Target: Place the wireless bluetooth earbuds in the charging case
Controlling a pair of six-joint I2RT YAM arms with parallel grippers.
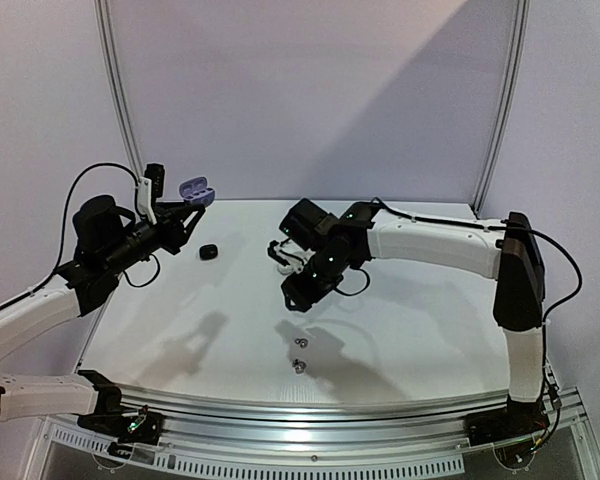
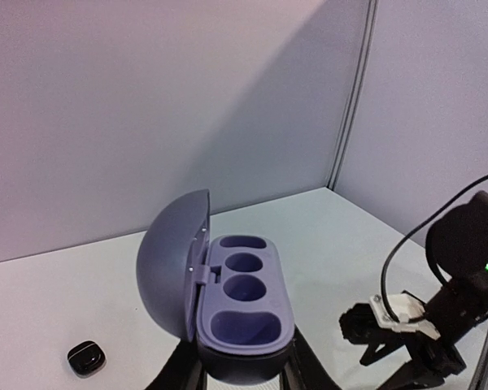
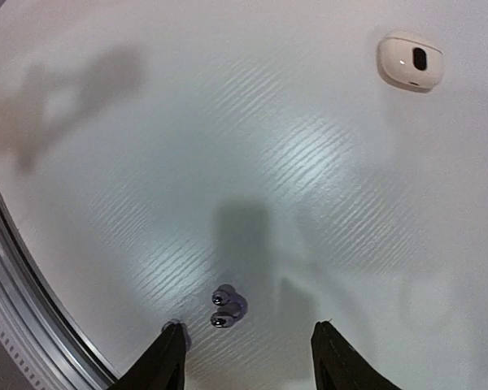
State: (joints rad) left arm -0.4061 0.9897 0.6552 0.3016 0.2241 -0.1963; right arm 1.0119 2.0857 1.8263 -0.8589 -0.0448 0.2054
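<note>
Earbud (image 3: 224,307) is lying on the table, well below the right gripper's part-open empty fingers, long axis across their closing line; the left gripper (image 2: 244,370) is clamping the charging case (image 2: 244,313).

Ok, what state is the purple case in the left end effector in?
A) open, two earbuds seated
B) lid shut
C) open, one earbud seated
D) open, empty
D: in the left wrist view the case has its lid swung up, and every one of its wells is bare.
</note>
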